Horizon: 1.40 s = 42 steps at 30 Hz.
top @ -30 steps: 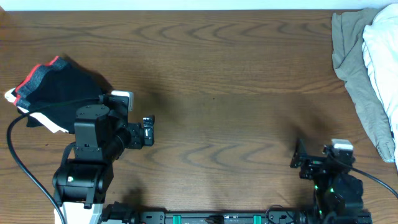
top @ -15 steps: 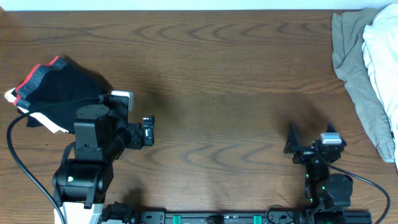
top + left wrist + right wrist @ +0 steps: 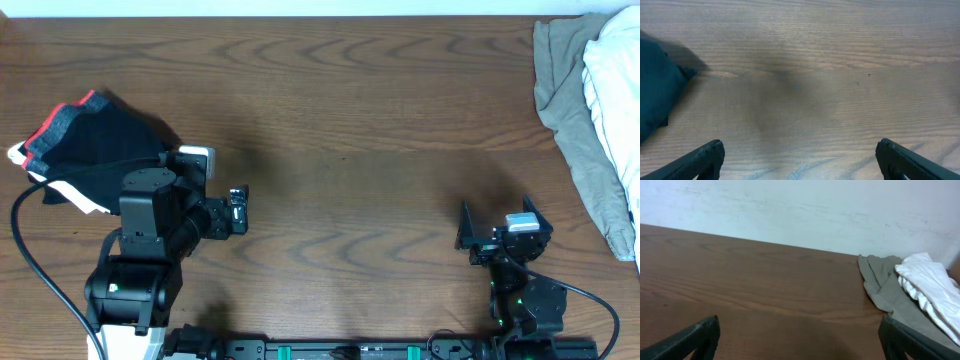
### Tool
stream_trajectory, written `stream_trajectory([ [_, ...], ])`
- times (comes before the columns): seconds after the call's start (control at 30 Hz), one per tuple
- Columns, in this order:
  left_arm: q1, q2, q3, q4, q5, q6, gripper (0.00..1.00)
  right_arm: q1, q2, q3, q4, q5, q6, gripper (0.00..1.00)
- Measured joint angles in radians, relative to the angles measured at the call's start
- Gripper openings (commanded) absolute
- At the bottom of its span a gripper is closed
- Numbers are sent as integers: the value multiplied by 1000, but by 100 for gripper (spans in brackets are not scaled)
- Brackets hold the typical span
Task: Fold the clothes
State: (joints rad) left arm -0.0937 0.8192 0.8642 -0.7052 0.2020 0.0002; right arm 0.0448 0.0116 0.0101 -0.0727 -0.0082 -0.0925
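Observation:
The clothes [image 3: 100, 145], dark trousers with a grey waistband edged in red-orange, lie bunched in a compact bundle at the table's left edge. In the left wrist view a dark corner of the clothes [image 3: 655, 95] shows at the left. My left gripper [image 3: 238, 210] stands open to the right of the bundle, apart from it, over bare wood. Its open jaws [image 3: 800, 160] have nothing between them. My right gripper [image 3: 497, 224] is open near the front right, facing the far wall, and the right wrist view shows the right gripper [image 3: 800, 337] empty.
A heap of grey-beige and white garments [image 3: 590, 110] lies at the far right edge, and the heap [image 3: 905, 290] also shows in the right wrist view. White cloth [image 3: 82, 198] peeks out from under the dark bundle. Brown wooden table [image 3: 360, 130] spans the middle.
The right gripper has shifted a little left and away from the front edge, turning so its fingers spread wider in the overhead view. The left arm and the clothes have not moved.

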Motion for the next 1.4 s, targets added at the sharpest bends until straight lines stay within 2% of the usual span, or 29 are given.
stream_trajectory([
  [0.9, 0, -18, 0, -2, 0, 0, 98, 0, 0, 0, 0, 0, 0, 99],
  [1.17, 0, -196, -34, -123, -23, 0, 98, 0, 0, 0, 1, -1, 0, 99],
  [1.4, 0, -447, -259, -120, -26, 0, 98, 0, 0, 0, 2, -1, -3, 99],
])
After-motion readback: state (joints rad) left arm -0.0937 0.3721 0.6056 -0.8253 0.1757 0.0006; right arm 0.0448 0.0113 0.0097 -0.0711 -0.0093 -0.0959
